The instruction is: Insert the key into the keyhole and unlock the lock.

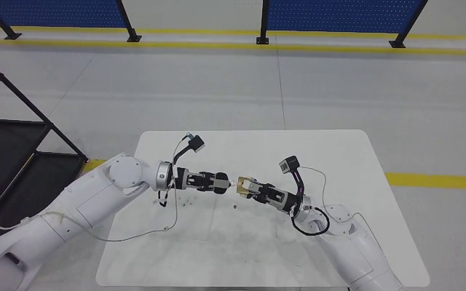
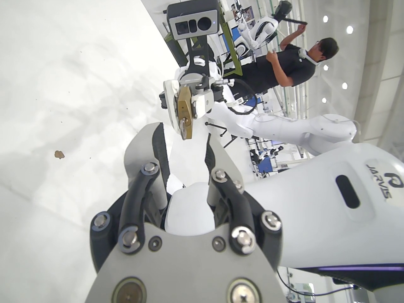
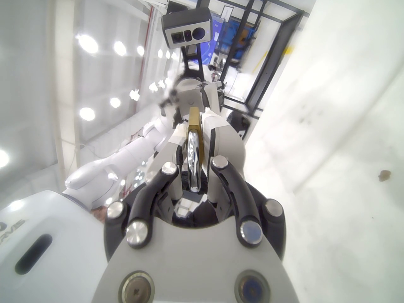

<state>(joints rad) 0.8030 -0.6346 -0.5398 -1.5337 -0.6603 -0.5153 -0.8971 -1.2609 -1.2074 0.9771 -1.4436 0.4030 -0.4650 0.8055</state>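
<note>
A brass padlock (image 1: 243,183) hangs above the middle of the white table (image 1: 320,153), with my right gripper (image 1: 250,188) shut on it. In the right wrist view its chrome shackle (image 3: 193,159) lies between the fingers and the brass body (image 3: 194,118) points away. In the left wrist view the padlock (image 2: 184,108) faces me, with a small silvery piece (image 2: 182,125) at its keyhole end; whether that is the key, I cannot tell. My left gripper (image 2: 184,146) is open just short of that end, nothing between its fingers (image 2: 157,146). Both grippers meet tip to tip in the top view, the left gripper (image 1: 226,185) on the left.
A small brown speck (image 1: 235,206) lies on the table under the grippers. A black metal frame (image 1: 33,156) stands off the table's left side. Bare table surface lies all round the two arms.
</note>
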